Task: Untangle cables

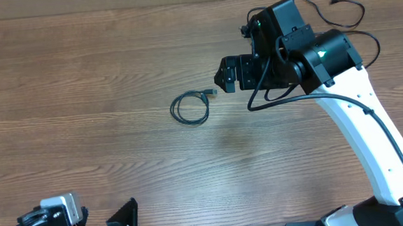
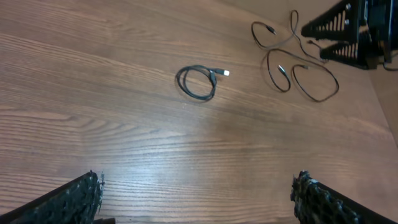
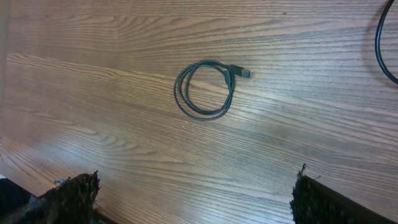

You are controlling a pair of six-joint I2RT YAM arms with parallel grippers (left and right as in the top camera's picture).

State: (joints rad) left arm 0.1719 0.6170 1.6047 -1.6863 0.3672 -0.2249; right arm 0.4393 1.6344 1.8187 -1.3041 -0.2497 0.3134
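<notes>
coiled cable (image 1: 190, 108) laid alone on worktop (image 1: 81, 99), likely sorted away from looped cables (image 2: 292, 68); right tool (image 1: 221, 75) held wide beside it, empty; left tool (image 2: 198, 196) parked wide, empty

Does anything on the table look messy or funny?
Yes: the loose cables by the right arm sprawl in overlapping loops. The coiled cable sits neatly in the middle. Nothing looks broken or spilled.
</notes>
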